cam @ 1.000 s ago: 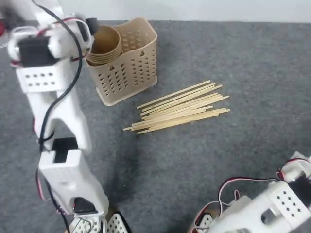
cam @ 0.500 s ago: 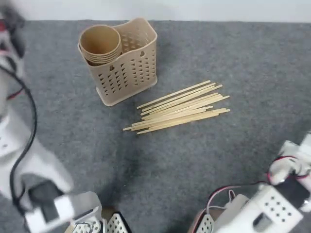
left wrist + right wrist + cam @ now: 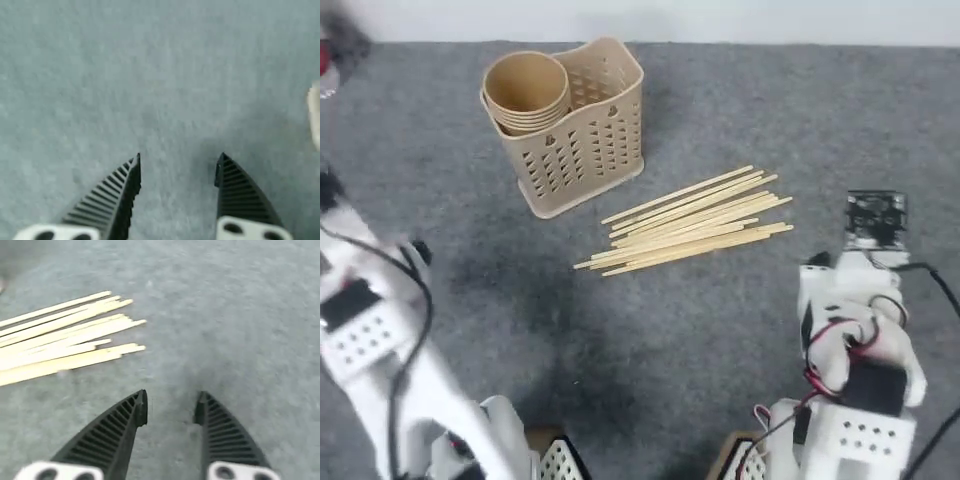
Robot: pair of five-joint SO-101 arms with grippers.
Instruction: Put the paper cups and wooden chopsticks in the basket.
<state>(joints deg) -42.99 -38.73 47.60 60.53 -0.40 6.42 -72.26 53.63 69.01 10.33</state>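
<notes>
A: How's the light?
B: Soft and even from overhead, with no glare on the grey carpet (image 3: pixel 770 120).
A: Shadows?
B: Faint ones: a thin line under the wooden chopsticks (image 3: pixel 690 225), a dim edge at the basket (image 3: pixel 585 140) foot — and a broader dark smudge by the left arm (image 3: pixel 380 350).

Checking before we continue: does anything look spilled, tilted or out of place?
Only the wooden chopsticks: they lie in a loose, fanned pile on the grey mat beside the basket, not in it. The paper cups sit stacked inside the basket.
</notes>
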